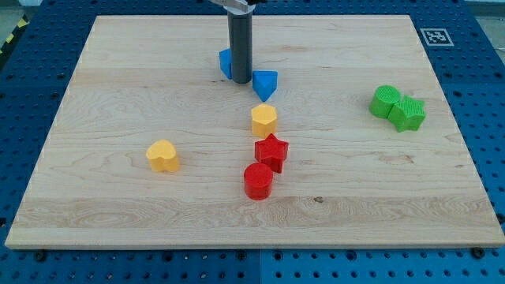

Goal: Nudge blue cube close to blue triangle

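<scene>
The blue cube [225, 62] lies near the top middle of the wooden board [118, 95], partly hidden behind my rod. The blue triangle [265, 84] lies just to its lower right, a small gap away. My tip [240, 82] stands between the two, touching or nearly touching the cube's right side and just left of the triangle.
A yellow block [264, 120] lies below the triangle, then a red star [272, 151] and a red cylinder [258, 181]. A yellow heart [163, 156] is at the left. Two green blocks [386, 101] [408, 113] sit together at the right.
</scene>
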Controlling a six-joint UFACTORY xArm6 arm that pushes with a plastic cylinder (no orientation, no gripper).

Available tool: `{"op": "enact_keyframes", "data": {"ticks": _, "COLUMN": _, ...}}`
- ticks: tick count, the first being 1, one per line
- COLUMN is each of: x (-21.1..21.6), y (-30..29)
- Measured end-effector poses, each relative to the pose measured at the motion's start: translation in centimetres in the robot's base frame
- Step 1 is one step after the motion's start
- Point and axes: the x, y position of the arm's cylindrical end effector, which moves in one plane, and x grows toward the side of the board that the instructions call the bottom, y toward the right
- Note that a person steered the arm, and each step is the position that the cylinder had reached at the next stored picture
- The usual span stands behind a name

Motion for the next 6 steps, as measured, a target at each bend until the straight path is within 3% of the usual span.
{"op": "enact_keyframes", "data": {"ticks": 1, "x": 0.3, "y": -2.1}}
{"op": "enact_keyframes", "data": {"ticks": 2, "x": 0.4, "y": -8.3}}
{"op": "enact_keyframes", "data": {"ticks": 3, "x": -2.0, "y": -10.3}}
{"op": "enact_keyframes", "data": {"ticks": 4, "x": -2.4, "y": -10.3}}
{"op": "enact_keyframes", "data": {"ticks": 6, "x": -2.5, "y": -4.2}}
